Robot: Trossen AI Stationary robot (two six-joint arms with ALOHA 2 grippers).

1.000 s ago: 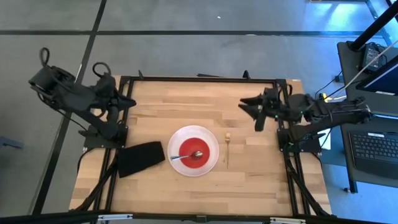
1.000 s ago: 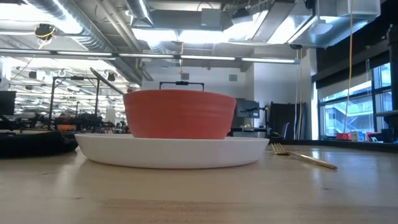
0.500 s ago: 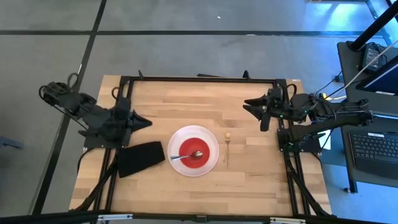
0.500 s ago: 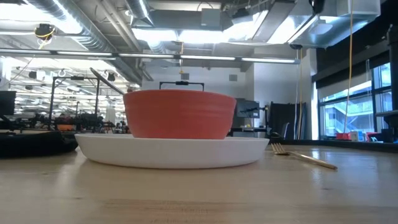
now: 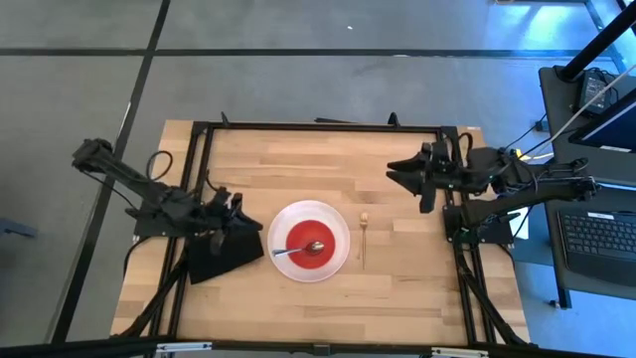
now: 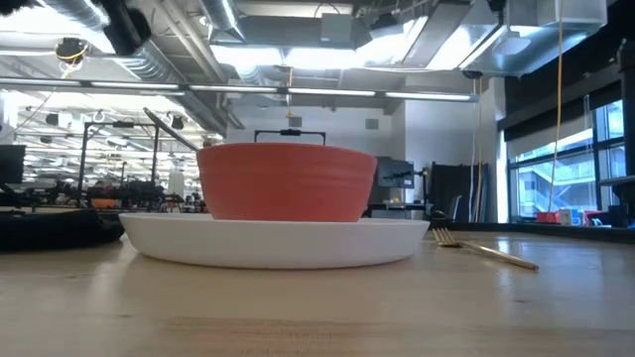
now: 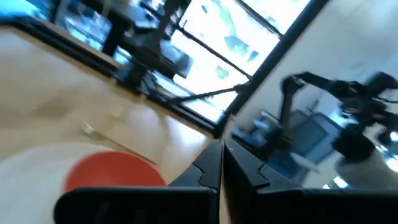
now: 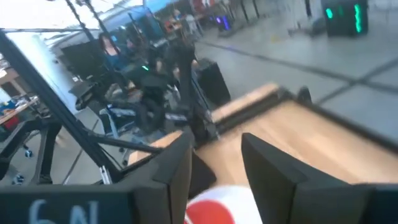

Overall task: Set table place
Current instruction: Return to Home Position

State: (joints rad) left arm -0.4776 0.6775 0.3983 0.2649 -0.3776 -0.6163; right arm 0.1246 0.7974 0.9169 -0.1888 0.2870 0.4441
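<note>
The red bowl (image 5: 310,242) sits on the white plate (image 5: 340,227) at the table's middle, and the silver spoon (image 5: 296,250) lies in the bowl with its handle over the rim. The slim fork (image 5: 364,239) lies on the wood just right of the plate. My left gripper (image 5: 248,223) is shut, over the far edge of the black folded cloth (image 5: 214,261); its closed fingers (image 7: 211,163) point toward the bowl (image 7: 112,173). My right gripper (image 5: 396,171) is open and empty over the far right of the table, and its fingers (image 8: 177,165) stand apart.
The black cloth lies left of the plate and also shows in the low view (image 6: 50,226), beside the plate (image 6: 273,241) and fork (image 6: 486,250). The black frame (image 5: 318,126) runs along the table's edges. Bare wood lies along the near edge (image 5: 318,308).
My left arm has swung from the table's far left corner toward the near edge and the right. It has come down over the black cloth, its fingers pointing at the plate. The plate, bowl, spoon and fork have stayed where they were.
</note>
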